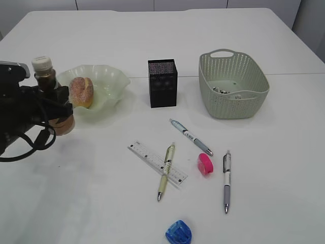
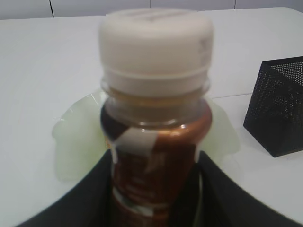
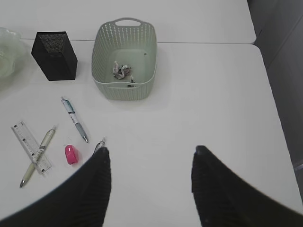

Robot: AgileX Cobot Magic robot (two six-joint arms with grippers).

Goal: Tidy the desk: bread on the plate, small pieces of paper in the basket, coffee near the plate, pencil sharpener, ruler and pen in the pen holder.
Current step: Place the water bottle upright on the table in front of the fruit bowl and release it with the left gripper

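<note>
Coffee (image 2: 154, 142) gripped upright by left hand (image 2: 154, 198), just beside plate (image 1: 109, 81), base visible | bread (image 1: 82, 92) in plate | right hand (image 3: 149, 182) spread, empty, body cut off | scraps in basket (image 3: 124, 56) blurred

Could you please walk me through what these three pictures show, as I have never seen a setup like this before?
This is a robot with two arms, each ending in jaws and carrying its own camera. One picture looks at the desk from in front; the other two look out from the wrists. The left gripper holds the coffee bottle beside the plate, where the bread already lies. The right gripper hangs open and empty above the desk. The basket holds paper scraps. Still loose are the ruler, three pens and a pink sharpener and a blue one. The pen holder stands in the middle.
</note>
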